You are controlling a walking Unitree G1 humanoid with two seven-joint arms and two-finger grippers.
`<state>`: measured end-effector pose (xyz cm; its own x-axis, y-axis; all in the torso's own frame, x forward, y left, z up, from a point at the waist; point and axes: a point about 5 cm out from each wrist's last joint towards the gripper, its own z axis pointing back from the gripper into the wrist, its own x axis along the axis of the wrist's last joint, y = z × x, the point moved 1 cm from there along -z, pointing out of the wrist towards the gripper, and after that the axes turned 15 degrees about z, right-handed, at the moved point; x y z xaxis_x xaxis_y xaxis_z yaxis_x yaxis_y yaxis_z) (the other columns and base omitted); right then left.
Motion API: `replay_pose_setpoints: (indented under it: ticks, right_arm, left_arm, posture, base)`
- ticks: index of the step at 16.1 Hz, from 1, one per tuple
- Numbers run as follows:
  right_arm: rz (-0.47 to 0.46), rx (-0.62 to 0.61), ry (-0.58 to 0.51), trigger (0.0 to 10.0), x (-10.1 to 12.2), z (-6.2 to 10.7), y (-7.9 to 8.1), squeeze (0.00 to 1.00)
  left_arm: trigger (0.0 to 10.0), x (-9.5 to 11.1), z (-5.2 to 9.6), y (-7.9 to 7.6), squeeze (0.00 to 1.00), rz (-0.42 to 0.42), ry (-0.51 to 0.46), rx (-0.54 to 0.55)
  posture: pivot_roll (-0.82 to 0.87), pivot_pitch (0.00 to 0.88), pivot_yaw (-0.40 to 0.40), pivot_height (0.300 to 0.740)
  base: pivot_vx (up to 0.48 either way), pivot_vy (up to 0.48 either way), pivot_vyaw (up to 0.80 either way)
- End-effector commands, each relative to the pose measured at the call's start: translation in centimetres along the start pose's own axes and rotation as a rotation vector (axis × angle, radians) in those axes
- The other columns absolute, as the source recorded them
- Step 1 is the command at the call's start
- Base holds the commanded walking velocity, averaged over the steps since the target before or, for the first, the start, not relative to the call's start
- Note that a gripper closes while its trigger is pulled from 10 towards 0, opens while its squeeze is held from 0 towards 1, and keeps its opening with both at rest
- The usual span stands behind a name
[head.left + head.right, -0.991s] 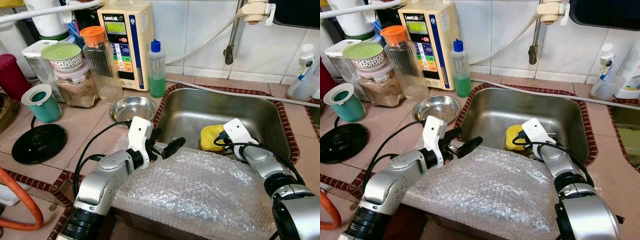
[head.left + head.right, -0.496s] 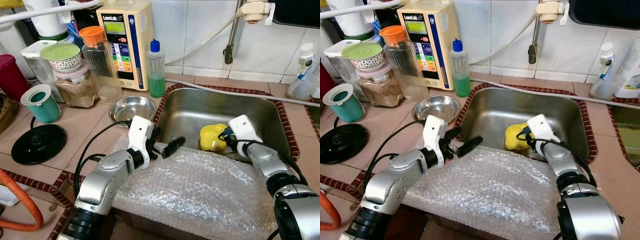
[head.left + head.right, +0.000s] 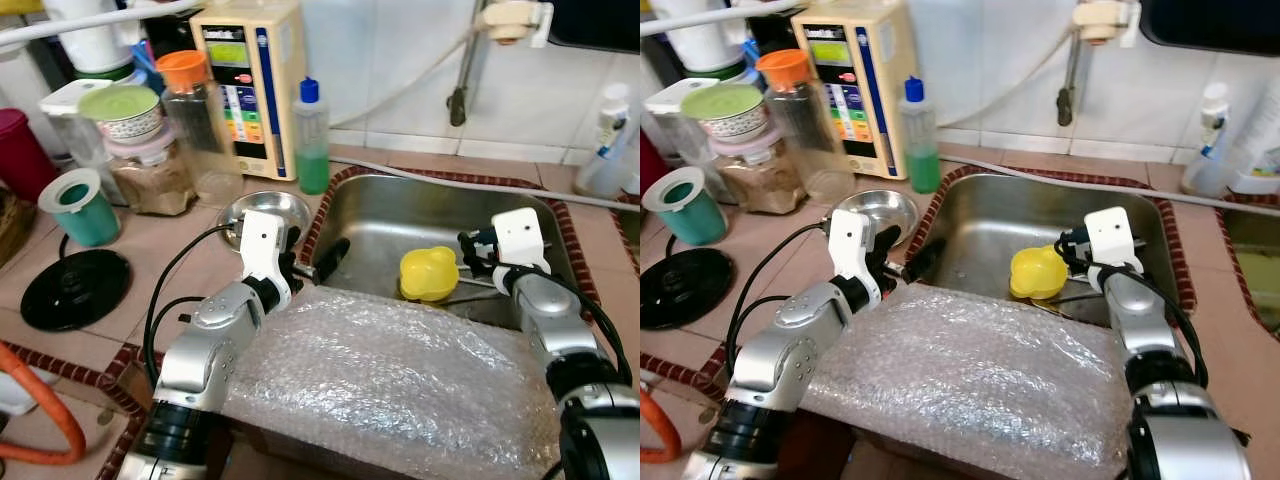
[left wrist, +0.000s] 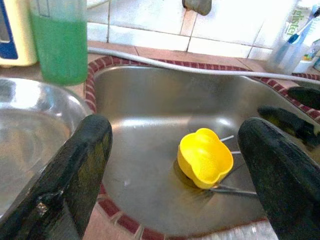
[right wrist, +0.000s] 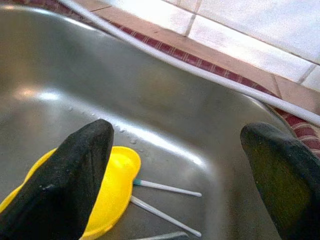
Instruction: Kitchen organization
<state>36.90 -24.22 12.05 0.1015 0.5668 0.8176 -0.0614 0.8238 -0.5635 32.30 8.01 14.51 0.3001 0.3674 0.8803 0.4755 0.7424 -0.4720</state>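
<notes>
A sheet of bubble wrap [image 3: 400, 385] drapes over the near rim of the steel sink [image 3: 385, 215], leaving the far basin open. A yellow cup [image 3: 429, 274] lies inside. The right gripper [image 3: 468, 250], fingers spread, hovers beside it; the left gripper [image 3: 312, 260], also spread, sits at the sink's left edge. Label writing is too blurred to read.

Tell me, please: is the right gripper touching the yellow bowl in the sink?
Apart. In the left eye view the right gripper hangs open beside the yellow bowl, and bare sink steel shows between them.
</notes>
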Motion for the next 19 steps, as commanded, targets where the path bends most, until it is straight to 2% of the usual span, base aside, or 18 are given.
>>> replay_pose_setpoints:
  ticks: [1, 4, 7, 8, 9, 10, 12, 13, 14, 15, 16, 17, 19]
  right_arm:
    - [-0.019, -0.008, -0.014, 10.0, 0.3, 0.1, -0.2, 1.0]
    - [-0.035, -0.006, -0.028, 10.0, 0.3, 0.6, -0.1, 1.0]
    - [-0.037, 0.009, -0.047, 10.0, 0.5, 0.9, 0.1, 1.0]
    - [-0.037, 0.015, -0.05, 10.0, 0.5, 1.1, 0.2, 0.96]
    - [-0.037, 0.021, -0.056, 10.0, 0.7, 1.2, 0.4, 0.93]
    - [-0.043, 0.029, -0.066, 10.0, 1.1, 1.5, 0.6, 0.89]
    - [-0.042, 0.045, -0.087, 10.0, 1.7, 1.8, 1.0, 0.82]
    - [-0.04, 0.078, -0.13, 10.0, 2.7, 2.2, 1.6, 0.74]
    - [-0.055, 0.111, -0.164, 10.0, 3.4, 2.6, 2.1, 0.61]
    - [-0.063, 0.137, -0.185, 10.0, 3.8, 2.8, 2.5, 0.56]
    - [-0.073, 0.244, -0.257, 10.0, 5.3, 3.9, 4.0, 0.09]
    - [-0.085, 0.333, -0.309, 10.0, 6.3, 4.9, 5.1, 0.0]
    - [-0.07, 0.446, -0.365, 10.0, 7.3, 6.3, 6.4, 0.0]
  left_arm:
    - [10.0, 0.6, -0.4, 0.0, 1.0, -0.025, -0.019, 0.01]
    - [10.0, 0.9, -0.6, 0.4, 1.0, -0.023, -0.04, 0.037]
    - [10.0, 1.8, -0.6, 1.5, 1.0, -0.056, -0.105, 0.143]
    - [10.0, 2.3, -0.6, 2.0, 0.13, -0.062, -0.133, 0.181]
    - [10.0, 3.0, -0.4, 2.8, 0.0, -0.08, -0.179, 0.251]
    - [10.0, 4.1, 0.1, 4.3, 0.0, -0.09, -0.244, 0.359]
    - [10.0, 4.9, 0.5, 5.6, 0.0, -0.066, -0.284, 0.437]
    - [10.0, 5.2, 0.8, 6.9, 0.0, -0.032, -0.295, 0.512]
    - [10.0, 5.3, 0.8, 7.5, 0.0, -0.005, -0.302, 0.54]
    - [10.0, 5.4, 0.8, 7.7, 0.0, -0.003, -0.295, 0.555]
    - [10.0, 5.5, 0.7, 8.6, 0.0, 0.057, -0.302, 0.625]
    - [10.0, 5.6, 0.8, 9.3, 0.0, 0.098, -0.307, 0.675]
    - [10.0, 5.3, 0.9, 10.3, 0.0, 0.133, -0.282, 0.747]
  posture:
    - [0.01, 0.0, 0.11, 0.74]
    - [0.0, 0.0, 0.108, 0.74]
    - [0.0, 0.0, 0.106, 0.74]
    - [0.0, 0.0, 0.106, 0.74]
    - [0.0, 0.0, 0.106, 0.74]
    - [0.0, 0.0, 0.106, 0.74]
    - [0.0, 0.0, 0.106, 0.74]
    - [-0.01, 0.0, 0.102, 0.74]
    - [-0.01, 0.0, 0.102, 0.74]
    - [-0.01, 0.0, 0.101, 0.74]
    - [-0.02, 0.0, 0.104, 0.74]
    - [-0.02, 0.0, 0.106, 0.74]
    - [-0.03, 0.0, 0.108, 0.74]
  base:
    - [0.0, 0.0, -0.77]
    - [0.0, 0.0, -0.77]
    - [0.0, 0.0, 0.0]
    - [0.0, 0.0, 0.0]
    - [0.0, 0.0, 0.0]
    - [0.0, 0.0, 0.0]
    - [0.0, 0.0, 0.0]
    - [0.0, 0.0, 0.0]
    - [0.0, 0.0, 0.0]
    - [0.0, 0.0, 0.0]
    - [0.0, 0.0, 0.0]
    - [0.0, 0.0, 0.0]
    - [0.0, 0.0, 0.0]
